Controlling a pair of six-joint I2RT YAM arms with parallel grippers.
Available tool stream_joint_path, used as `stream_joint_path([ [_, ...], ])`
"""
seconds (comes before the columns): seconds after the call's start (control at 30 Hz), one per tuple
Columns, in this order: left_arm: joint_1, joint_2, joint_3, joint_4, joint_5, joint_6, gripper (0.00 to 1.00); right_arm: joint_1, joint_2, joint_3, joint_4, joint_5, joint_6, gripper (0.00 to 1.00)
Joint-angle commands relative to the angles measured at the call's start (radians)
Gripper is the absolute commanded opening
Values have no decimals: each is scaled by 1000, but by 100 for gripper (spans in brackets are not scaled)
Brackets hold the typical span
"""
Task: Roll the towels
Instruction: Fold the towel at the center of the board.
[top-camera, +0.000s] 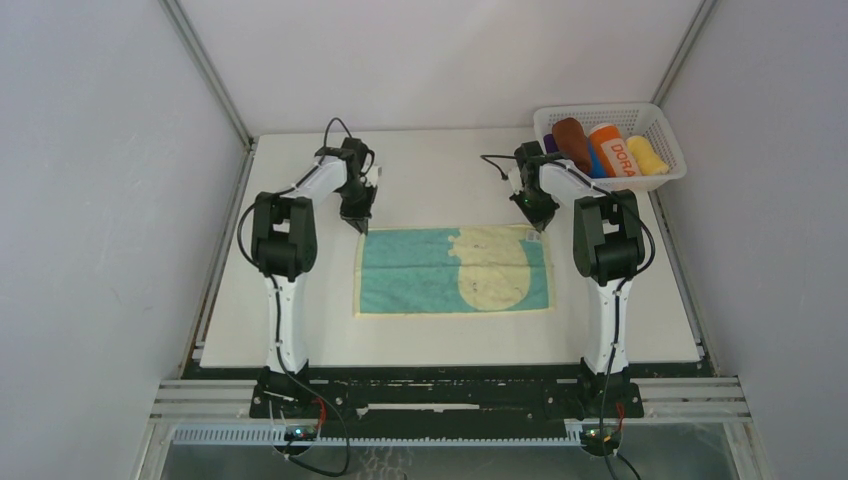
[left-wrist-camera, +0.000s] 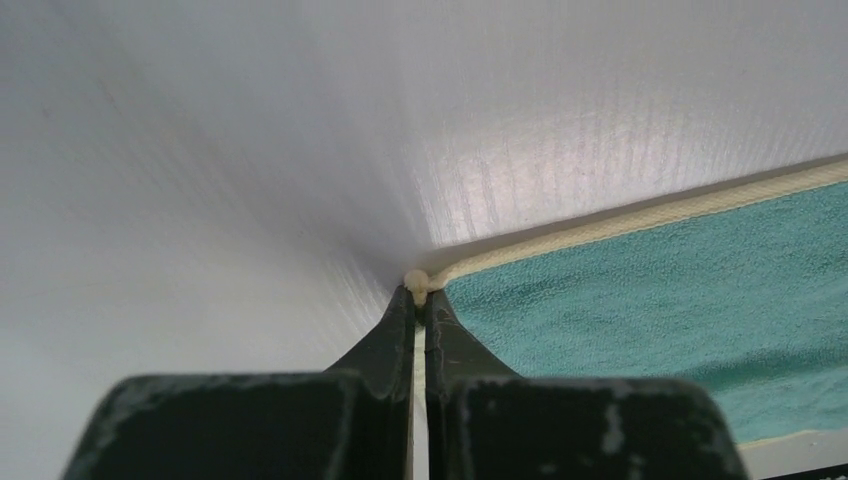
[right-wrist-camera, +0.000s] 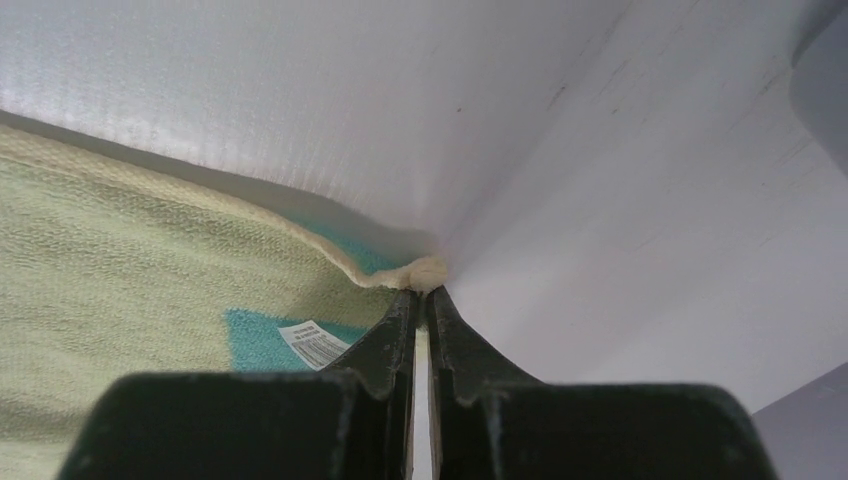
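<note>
White panel walls (top-camera: 450, 60) are enclosing the workspace on three sides, and a plain white table (top-camera: 300, 300) is filling the floor of it, matte and evenly lit.

The teal towel (top-camera: 410, 275) is lying flat and spread out in the middle of the table, between the two arms, its long edges running left to right. A pale yellow-cream patch is covering much of its right half. Lying open like this, it is giving the arms a smooth sheet to start a roll from.

At the far right corner, a white basket (top-camera: 596, 107) is holding finished rolls. The rust-brown towel (top-camera: 572, 143) is sitting in it as an oblong bundle beside an orange roll (top-camera: 616, 152) and a yellow roll (top-camera: 648, 155), so that one appears already done.

The left gripper (top-camera: 358, 224) is bearing down on the towel's far left corner and the right gripper (top-camera: 538, 222) on its far right corner. In the wrist views, the left gripper (left-wrist-camera: 421, 300) and the right gripper (right-wrist-camera: 423, 300) are each pinching a cream hem corner, jaws clamped nearly together on the cloth. Holding both far corners at once is likely meant to keep the edge straight as it is turned toward the near side.

A small care label (right-wrist-camera: 313, 345) is showing beside the right corner.
</note>
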Motion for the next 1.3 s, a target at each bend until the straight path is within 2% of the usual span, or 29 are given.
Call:
stream_joint_path([
  [0.0, 26, -62, 35, 43, -30, 43, 0, -4, -53, 25, 47, 71, -5, 0],
  [0.2, 33, -169, -48, 85, -74, 63, 0, 3, -155, -33, 107, 109, 19, 0],
  [0.43, 33, -274, -166, 131, -99, 13, 0, 29, -285, -125, 163, 203, 68, 0],
  [0.83, 6, -515, -464, 214, -157, -158, 0, 110, -454, -344, 164, 354, 242, 0],
  [1.27, -3, -726, -773, 303, -196, -387, 0, 139, -538, -515, 112, 504, 511, 0],
])
